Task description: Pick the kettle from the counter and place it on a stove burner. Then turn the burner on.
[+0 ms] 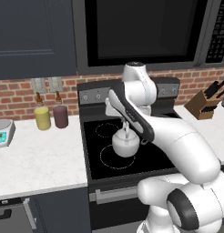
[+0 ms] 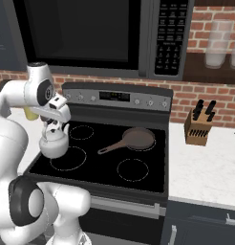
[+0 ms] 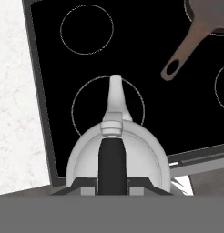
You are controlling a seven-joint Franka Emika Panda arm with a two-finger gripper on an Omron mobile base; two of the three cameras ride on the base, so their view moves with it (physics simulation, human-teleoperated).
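No legible text in any view. Microwave keypad [image 2: 167,36] at 1 o'clock of the right base view: rows of pale marks, too small to read. Stove display [image 2: 114,96]: blurred. Kitchen scale [image 1: 3,132] readout: teal, digits too small to read.

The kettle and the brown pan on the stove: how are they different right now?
The kettle is silvery-white, rounded, held by its handle in the gripper; the skillet is brown, flat, long-handled, untouched. The kettle is at the front-left burner, the skillet back right. Both are over the black cooktop.
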